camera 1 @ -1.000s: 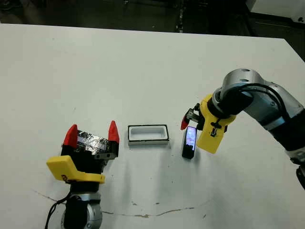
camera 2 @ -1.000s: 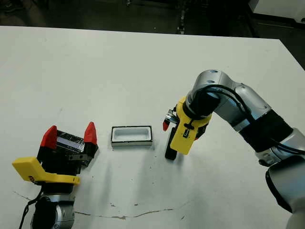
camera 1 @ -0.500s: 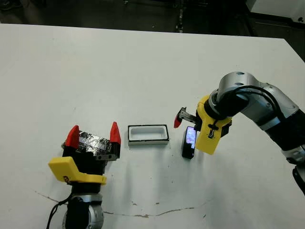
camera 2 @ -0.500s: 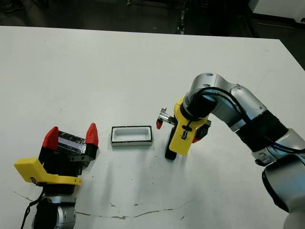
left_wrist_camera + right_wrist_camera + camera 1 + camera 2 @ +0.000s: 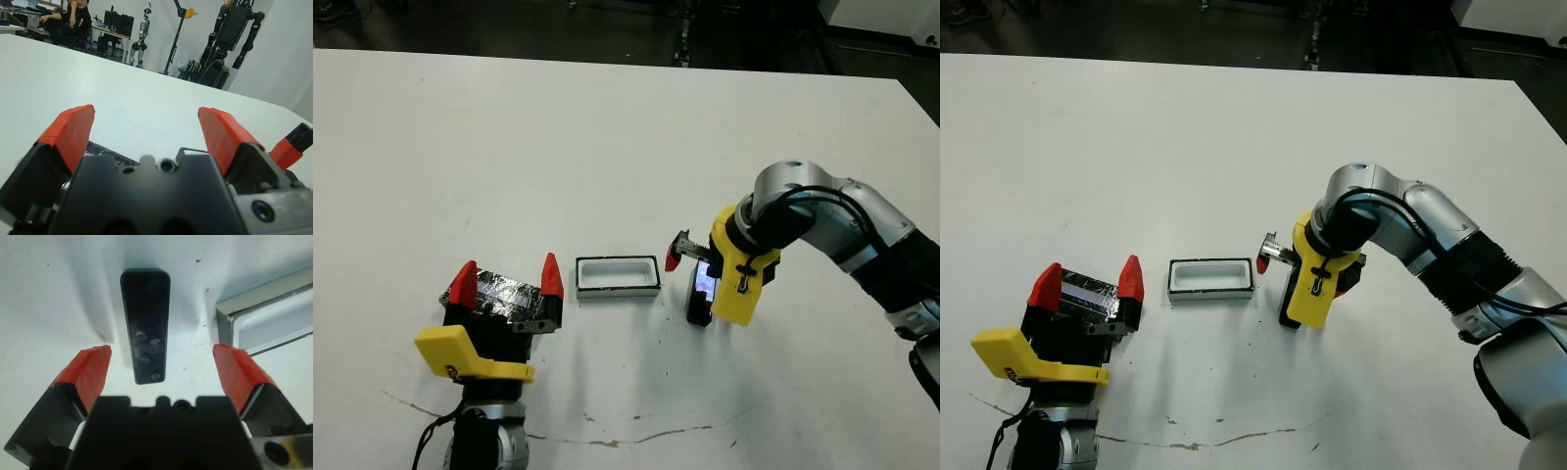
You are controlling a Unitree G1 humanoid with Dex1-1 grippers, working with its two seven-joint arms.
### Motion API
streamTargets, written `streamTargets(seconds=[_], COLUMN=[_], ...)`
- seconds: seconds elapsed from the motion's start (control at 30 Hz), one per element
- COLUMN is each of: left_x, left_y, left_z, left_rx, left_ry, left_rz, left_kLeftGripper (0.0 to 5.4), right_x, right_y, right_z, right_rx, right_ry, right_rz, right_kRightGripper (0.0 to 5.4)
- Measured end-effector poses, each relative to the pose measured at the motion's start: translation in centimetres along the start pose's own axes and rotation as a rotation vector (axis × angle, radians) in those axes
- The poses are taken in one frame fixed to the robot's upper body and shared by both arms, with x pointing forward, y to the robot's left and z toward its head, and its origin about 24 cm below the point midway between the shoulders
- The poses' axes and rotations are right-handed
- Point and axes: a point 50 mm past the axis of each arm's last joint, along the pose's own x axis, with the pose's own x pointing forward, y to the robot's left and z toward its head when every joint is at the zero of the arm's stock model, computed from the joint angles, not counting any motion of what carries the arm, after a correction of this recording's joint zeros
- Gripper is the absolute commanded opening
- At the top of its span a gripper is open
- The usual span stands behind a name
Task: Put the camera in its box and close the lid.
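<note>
The camera lies flat on the white counter, just to the 3 o'clock side of the box and apart from it, its long axis running roughly 12 to 6 in the head views. Its glossy purple-blue face shows only partly past the yellow body of the right arm.

The right hand hangs directly over the camera with its two red-tipped fingers spread wide apart. In the right wrist view the dark bar sits in the gap between them, touching neither finger. One fingertip points toward 9 o'clock, near the box's short end wall, but not touching it.

The box rests open near the counter's middle, its white lining empty and its dark rim all in view, long side running 9 to 3.

The lid lies at 9 o'clock from the box, well short of it, silvery patches up. The left hand is at the lid with its fingers apart, one red tip near each end of the slab. I cannot tell whether the tips touch the lid.

In the left wrist view a person sits at a desk far beyond the counter, near several robot stands.
</note>
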Motion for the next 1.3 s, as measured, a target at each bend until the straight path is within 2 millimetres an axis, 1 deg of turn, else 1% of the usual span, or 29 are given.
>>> streamTargets(seconds=[0.07,0.17,0.4,0.67,0.83,0.87,1.3], left_x=[-0.04,-0.08,-0.12,-0.10,-0.04,-0.03,0.07], left_y=[-0.10,-0.10,-0.15,-0.15,-0.17,-0.18,-0.07], left_z=[-0.01,-0.03,-0.01,0.04,0.09,0.09,0.16], left_rx=[-0.002,0.003,-0.009,-0.013,-0.013,-0.012,-0.012], left_ry=[0.001,0.003,0.002,0.000,-0.004,-0.004,-0.009], left_rz=[-0.001,0.005,0.015,0.016,0.014,0.014,0.017], left_kLeftGripper=[5.40,5.40,5.40,5.40,5.40,5.40,5.40], right_x=[0.13,0.52,0.80,0.91,0.98,0.99,0.99], right_y=[0.09,0.26,0.53,0.54,0.53,0.53,0.87], right_z=[0.00,0.08,-0.01,0.19,0.64,0.71,0.90], right_rx=[0.003,0.005,0.017,0.030,0.029,0.025,-0.003], right_ry=[-0.004,-0.007,-0.025,-0.054,-0.076,-0.080,-0.093], right_rz=[0.000,0.014,0.022,0.012,-0.022,-0.032,-0.084], right_kRightGripper=[5.27,4.93,3.77,2.56,1.78,1.69,1.69])
